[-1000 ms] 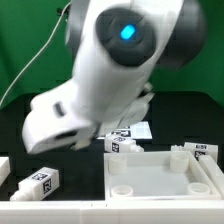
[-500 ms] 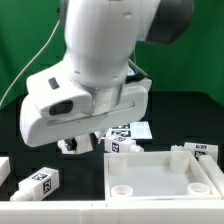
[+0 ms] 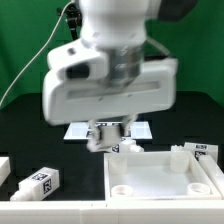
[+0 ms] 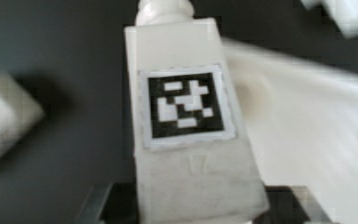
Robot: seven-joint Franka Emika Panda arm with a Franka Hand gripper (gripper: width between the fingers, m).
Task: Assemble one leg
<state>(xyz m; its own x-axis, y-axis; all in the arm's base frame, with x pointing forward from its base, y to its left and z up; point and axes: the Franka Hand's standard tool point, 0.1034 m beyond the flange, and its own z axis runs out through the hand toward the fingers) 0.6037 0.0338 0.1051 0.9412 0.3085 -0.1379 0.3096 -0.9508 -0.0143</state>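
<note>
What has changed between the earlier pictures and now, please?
The arm swung toward the exterior view's right, so the pincer now hangs beside the panel. The wrist view shows it shut on a leg; it already held it earlier. The loose leg and the panel stayed in place.

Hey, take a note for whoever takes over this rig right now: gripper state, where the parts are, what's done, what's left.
Gripper: shut on the leg, whose tag faces the wrist camera.
Where: the held leg is by the far corner of the white panel, on the exterior view's left. A second leg lies on the table further to that left.
Done: leg picked up.
Left: no leg appears fitted to the panel yet; seat this one in a corner socket.
</note>
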